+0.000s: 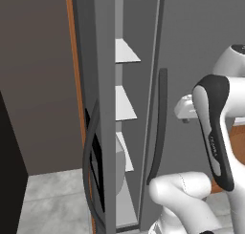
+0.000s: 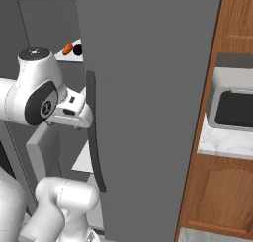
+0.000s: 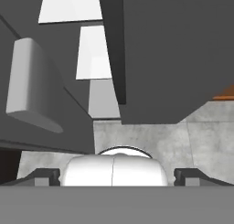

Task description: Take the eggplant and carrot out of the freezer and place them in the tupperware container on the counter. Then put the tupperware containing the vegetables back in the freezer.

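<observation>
Grey walls and a pale tiled floor framed the tall freezer [image 1: 143,85], its left door swung open on white shelves [image 1: 125,51] while its right door stayed shut behind the long dark handle [image 2: 94,132]. On an upper shelf, at eleven o'clock in the right base view, the carrot [image 2: 67,50] lay just beside the eggplant [image 2: 77,50]. Marble counter [image 2: 225,143] sat at three o'clock under the microwave [image 2: 232,105]. Beside the handle, the gripper [image 3: 113,176] stood spread wide, holding nothing.
</observation>
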Motion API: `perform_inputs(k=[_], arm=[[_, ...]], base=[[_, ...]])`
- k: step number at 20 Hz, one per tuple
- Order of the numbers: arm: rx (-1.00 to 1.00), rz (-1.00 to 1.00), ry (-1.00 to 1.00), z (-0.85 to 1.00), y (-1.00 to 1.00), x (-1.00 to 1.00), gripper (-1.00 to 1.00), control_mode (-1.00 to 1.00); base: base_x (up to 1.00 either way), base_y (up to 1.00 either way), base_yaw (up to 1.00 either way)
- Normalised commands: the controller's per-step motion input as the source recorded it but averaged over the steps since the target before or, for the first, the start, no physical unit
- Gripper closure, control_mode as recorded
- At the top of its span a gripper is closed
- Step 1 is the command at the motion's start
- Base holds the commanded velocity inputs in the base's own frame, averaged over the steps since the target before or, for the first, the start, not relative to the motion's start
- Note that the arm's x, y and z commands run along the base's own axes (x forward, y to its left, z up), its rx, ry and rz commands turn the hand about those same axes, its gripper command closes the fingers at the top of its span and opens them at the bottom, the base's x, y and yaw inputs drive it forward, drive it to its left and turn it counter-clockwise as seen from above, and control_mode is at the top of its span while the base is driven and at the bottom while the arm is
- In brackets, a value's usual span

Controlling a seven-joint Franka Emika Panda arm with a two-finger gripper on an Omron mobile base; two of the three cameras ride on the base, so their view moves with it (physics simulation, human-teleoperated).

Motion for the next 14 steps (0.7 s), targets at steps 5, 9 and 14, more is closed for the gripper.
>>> perform_inputs(k=[5,9,14], arm=[[0.00,0.00,0.00,0.00,0.00,-0.04,-1.00,1.00],[0.00,0.00,0.00,0.00,0.00,0.00,-1.00,1.00],[0.00,0.00,0.00,0.00,0.00,0.00,-1.00,1.00]], base=[[0.00,0.00,0.00],[0.03,0.00,0.00],[0.45,0.00,0.00]])
